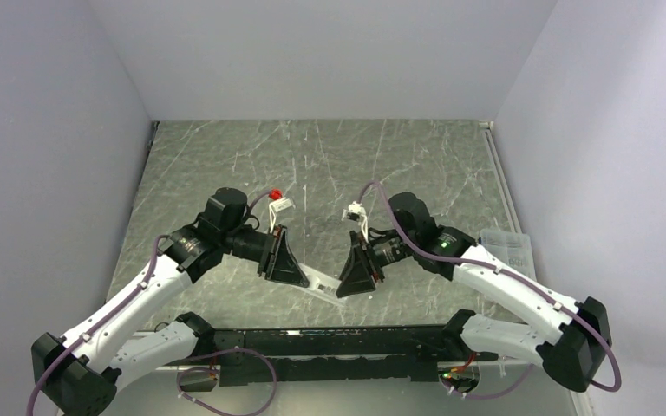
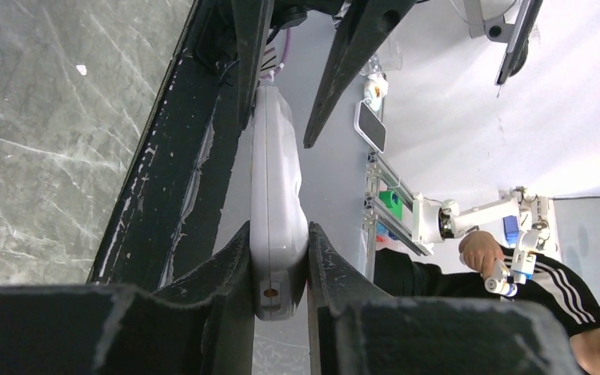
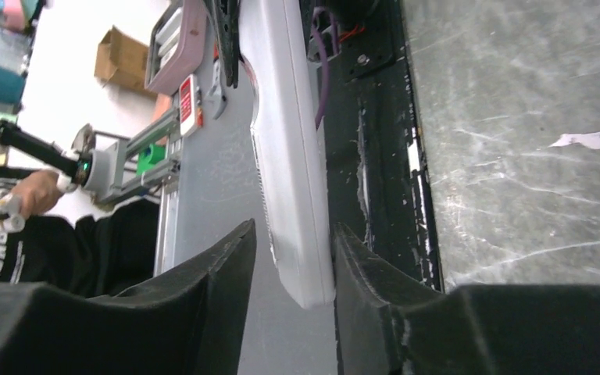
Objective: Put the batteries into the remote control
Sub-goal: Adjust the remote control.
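The remote control [image 1: 322,284], a slim white bar, hangs well above the table between my two grippers. My left gripper [image 1: 288,276] is shut on one end of it. In the left wrist view both fingers press the sides of the remote control [image 2: 275,195], and the gripper [image 2: 279,258] holds it firmly. My right gripper [image 1: 353,284] stands around the other end. In the right wrist view the remote control [image 3: 289,156] rests against one finger [image 3: 359,266], with a clear gap to the other; the gripper [image 3: 293,242] is open. The batteries are out of view.
A clear plastic box [image 1: 507,247] lies at the table's right edge. The black base rail [image 1: 329,342] of the arms runs along the near edge. A small white scrap [image 3: 586,141] lies on the grey marbled tabletop. White walls enclose three sides.
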Robot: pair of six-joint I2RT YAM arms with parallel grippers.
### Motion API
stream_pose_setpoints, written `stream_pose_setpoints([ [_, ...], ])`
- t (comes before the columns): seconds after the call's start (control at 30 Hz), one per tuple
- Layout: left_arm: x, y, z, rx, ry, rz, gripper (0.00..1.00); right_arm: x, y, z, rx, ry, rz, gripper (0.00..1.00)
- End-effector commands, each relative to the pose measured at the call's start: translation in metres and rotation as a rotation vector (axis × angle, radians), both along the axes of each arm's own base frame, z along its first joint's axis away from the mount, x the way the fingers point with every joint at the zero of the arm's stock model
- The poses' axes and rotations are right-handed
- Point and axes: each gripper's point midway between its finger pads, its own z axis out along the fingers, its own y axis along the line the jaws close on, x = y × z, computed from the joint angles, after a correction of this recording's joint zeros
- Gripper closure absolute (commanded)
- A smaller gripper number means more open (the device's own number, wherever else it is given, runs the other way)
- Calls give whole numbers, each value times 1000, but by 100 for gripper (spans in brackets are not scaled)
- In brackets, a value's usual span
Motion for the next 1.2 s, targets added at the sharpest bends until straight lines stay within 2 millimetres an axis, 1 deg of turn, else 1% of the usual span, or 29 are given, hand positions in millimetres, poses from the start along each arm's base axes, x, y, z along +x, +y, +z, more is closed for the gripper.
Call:
stream_pose_setpoints([
  [0.0,8,0,-7,31,-11,57,100,11,-6,19,58,-91,-62,52],
  [0.03,9,0,-8,35,-11,61,100,13,-7,19,54,-95,-76,49],
  [0.1,10,0,-8,40,-14,75,100,18,-13,20,51,-110,-108,46],
  [0.17,12,1,-8,43,-20,90,100,21,-17,19,47,-116,-132,35],
  [0.2,13,1,-8,43,-23,97,100,23,-19,19,48,-119,-144,13],
  [0.23,14,1,-8,45,-24,106,100,24,-21,19,47,-120,-161,1],
  [0.33,18,1,-9,52,-27,132,100,29,-27,19,46,-123,-207,0],
  [0.47,23,1,-11,56,-31,166,100,30,-32,22,57,-125,-253,0],
  [0.6,26,1,-13,62,-30,200,100,42,-40,27,35,-143,-391,0],
  [0.7,26,2,-14,58,-28,221,100,63,-56,33,21,-198,-594,0],
  [0.77,27,3,-14,47,-28,232,100,72,-67,37,36,-208,-706,0],
  [0.83,27,2,-12,34,-28,246,100,81,-81,34,31,-203,-828,0],
  [0.87,28,3,-11,31,-26,256,100,82,-85,34,35,-204,-860,0],
  [0.9,29,3,-11,27,-27,267,100,80,-87,36,48,-213,-863,0],
  [0.97,31,3,-8,15,-28,288,100,67,-82,40,87,-212,-796,1],
  [1.17,34,6,-7,1,-9,351,100,48,-70,44,141,-91,-704,9],
])
